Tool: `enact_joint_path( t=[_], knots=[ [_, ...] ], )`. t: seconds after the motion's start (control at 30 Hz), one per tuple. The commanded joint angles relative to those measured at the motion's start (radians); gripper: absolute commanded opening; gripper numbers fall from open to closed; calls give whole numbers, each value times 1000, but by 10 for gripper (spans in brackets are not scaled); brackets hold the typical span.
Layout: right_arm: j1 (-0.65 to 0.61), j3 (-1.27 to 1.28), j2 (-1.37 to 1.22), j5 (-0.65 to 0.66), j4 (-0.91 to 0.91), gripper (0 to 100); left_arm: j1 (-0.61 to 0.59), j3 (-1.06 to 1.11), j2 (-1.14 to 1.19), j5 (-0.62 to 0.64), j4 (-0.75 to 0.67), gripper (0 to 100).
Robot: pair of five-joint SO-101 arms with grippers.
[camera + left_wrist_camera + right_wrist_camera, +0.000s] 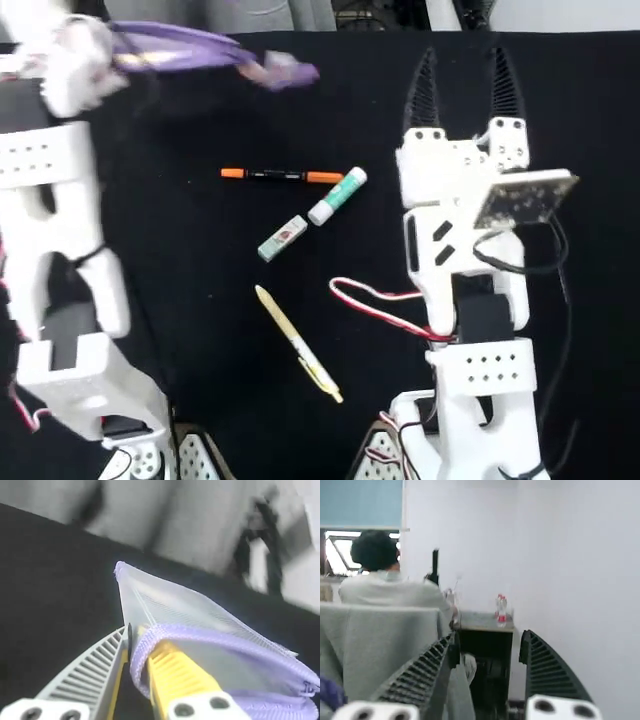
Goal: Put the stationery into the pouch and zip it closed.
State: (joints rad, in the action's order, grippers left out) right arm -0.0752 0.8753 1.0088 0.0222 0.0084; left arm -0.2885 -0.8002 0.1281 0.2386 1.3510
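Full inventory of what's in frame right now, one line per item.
pouch: 1, purple, raised at the table's far left
marker: 1, black with orange ends, mid-table
glue stick: 1, white and green, by one marker end
eraser: 1, white and green, beside the glue stick
pen: 1, yellow, nearest the arm bases
cable: 1, red and white, by the right arm
table: 1, black
left claw: 1, shut on pouch
right claw: 1, black, open, empty

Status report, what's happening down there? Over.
Left gripper shut on pouch. Right gripper open, empty. Marker, glue stick, eraser, pen loose on table. Arm's cable loops near pen.
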Motion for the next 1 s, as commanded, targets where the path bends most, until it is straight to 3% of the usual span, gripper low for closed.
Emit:
enact_joint_path(
  t=[0.0,0.2,0.47,0.73,0.97],
  knots=[
    [-38,-84,15,28,124,201,-124,-70,-18,68,-48,29],
    [-110,-116,-255,104,72,201,-200,-61,-11,80,-43,29],
    [-123,-394,-717,140,135,201,-266,-59,-9,80,-48,29],
    [-164,-381,-788,382,287,201,-294,56,-11,80,-130,29],
    [-173,-189,-839,420,121,201,-314,147,-11,80,-196,29]
  ],
)
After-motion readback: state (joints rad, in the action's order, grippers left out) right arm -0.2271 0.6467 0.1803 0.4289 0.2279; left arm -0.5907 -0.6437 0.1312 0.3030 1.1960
